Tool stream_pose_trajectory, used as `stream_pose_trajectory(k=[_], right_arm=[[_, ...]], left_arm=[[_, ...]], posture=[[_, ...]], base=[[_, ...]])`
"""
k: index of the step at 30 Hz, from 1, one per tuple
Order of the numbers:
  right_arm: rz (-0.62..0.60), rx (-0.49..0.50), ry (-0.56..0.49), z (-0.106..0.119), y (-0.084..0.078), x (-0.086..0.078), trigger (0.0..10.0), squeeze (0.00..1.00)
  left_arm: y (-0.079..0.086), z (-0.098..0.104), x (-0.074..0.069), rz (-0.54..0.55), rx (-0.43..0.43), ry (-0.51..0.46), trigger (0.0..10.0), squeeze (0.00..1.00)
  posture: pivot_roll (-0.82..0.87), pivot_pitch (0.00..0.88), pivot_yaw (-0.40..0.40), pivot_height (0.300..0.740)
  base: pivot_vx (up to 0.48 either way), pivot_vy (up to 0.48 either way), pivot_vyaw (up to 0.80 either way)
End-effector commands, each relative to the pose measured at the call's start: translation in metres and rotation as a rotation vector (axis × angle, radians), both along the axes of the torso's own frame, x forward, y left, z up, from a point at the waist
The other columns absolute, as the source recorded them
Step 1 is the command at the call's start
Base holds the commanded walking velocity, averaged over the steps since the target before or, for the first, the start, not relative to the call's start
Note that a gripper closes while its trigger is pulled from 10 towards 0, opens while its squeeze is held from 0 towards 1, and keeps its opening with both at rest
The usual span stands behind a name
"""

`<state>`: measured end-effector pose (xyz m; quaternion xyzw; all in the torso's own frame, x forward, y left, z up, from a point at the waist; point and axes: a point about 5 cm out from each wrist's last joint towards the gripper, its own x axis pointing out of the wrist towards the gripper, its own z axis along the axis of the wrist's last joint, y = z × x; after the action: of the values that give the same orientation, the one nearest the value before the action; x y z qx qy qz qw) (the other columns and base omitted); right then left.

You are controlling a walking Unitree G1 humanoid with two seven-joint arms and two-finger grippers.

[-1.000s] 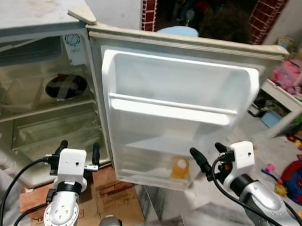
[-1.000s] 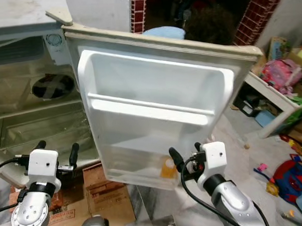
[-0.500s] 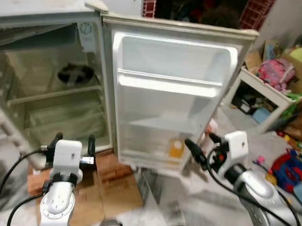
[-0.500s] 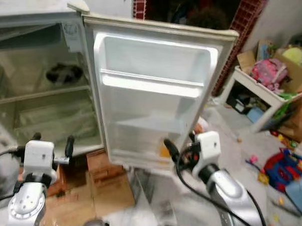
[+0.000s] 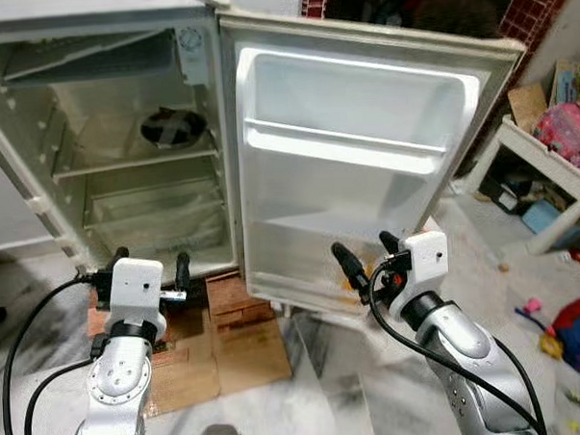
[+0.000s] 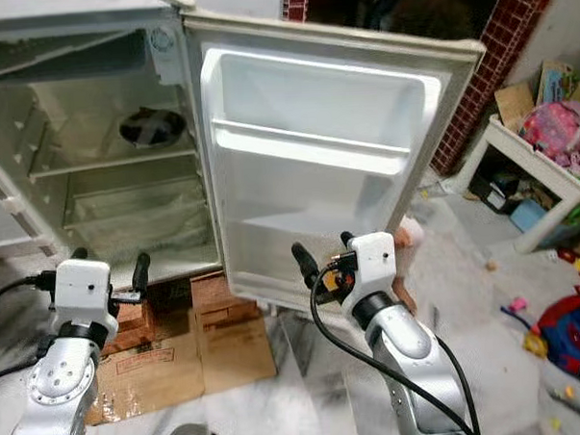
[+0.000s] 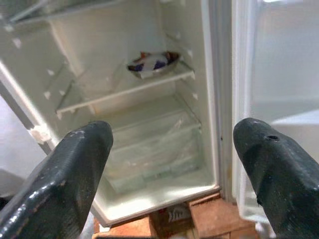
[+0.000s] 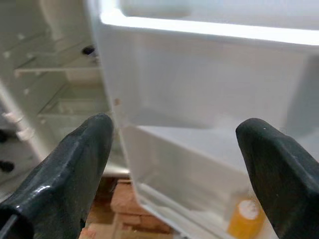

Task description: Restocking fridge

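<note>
A small white fridge [image 5: 68, 203] stands with its door [image 5: 356, 186] swung wide to the right. A bowl [image 7: 152, 63] with something dark and white in it sits on the upper inner shelf, and a clear crisper drawer [image 5: 151, 224] lies below. An orange bottle [image 8: 245, 217] stands in the door's bottom rack. My left gripper [image 5: 150, 273] hovers open in front of the fridge's base. My right gripper [image 5: 366, 257] hovers open before the door's lower rack, holding nothing.
Flattened cardboard [image 5: 214, 351] and bricks [image 5: 238, 302] lie on the marble floor under the fridge. A white low table [image 5: 548, 182] with toys [image 5: 570, 133] stands at the right, more toys [image 5: 574, 325] scattered on the floor. A red brick pillar [image 5: 531, 5] rises behind.
The camera has pulled back and tilted, so the fridge now shows more fully. Both grippers stay open and empty in front of me.
</note>
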<state>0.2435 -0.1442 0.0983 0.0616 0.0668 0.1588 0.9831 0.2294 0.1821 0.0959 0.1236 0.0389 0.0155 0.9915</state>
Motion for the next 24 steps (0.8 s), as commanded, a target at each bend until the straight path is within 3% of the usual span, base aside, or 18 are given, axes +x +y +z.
stream_pose_trajectory(k=[1,9,17,24], right_arm=[[-0.049,-0.02,0.008,-0.003,-0.011,0.001,10.0,0.0],[-0.015,-0.018,0.002,-0.002,-0.009,0.004,10.0,0.0],[-0.017,-0.016,-0.021,0.003,-0.012,0.023,10.0,0.0],[0.092,-0.066,-0.01,0.0,-0.009,0.032,10.0,0.0]], left_arm=[[-0.004,-0.002,0.002,-0.002,-0.018,0.007,10.0,0.0],[-0.008,-0.001,0.006,-0.004,-0.026,0.002,10.0,0.0],[-0.002,-0.002,0.007,0.048,-0.051,0.003,10.0,0.0],[0.0,-0.001,0.007,0.068,-0.059,-0.006,10.0,0.0]], posture=[[0.06,0.0,-0.054,0.74],[0.05,0.0,-0.062,0.74],[0.06,0.0,-0.071,0.74],[0.06,0.0,-0.07,0.74]], base=[[0.0,-0.465,0.74],[0.0,-0.454,0.08],[0.15,0.0,0.0],[0.079,0.0,0.0]])
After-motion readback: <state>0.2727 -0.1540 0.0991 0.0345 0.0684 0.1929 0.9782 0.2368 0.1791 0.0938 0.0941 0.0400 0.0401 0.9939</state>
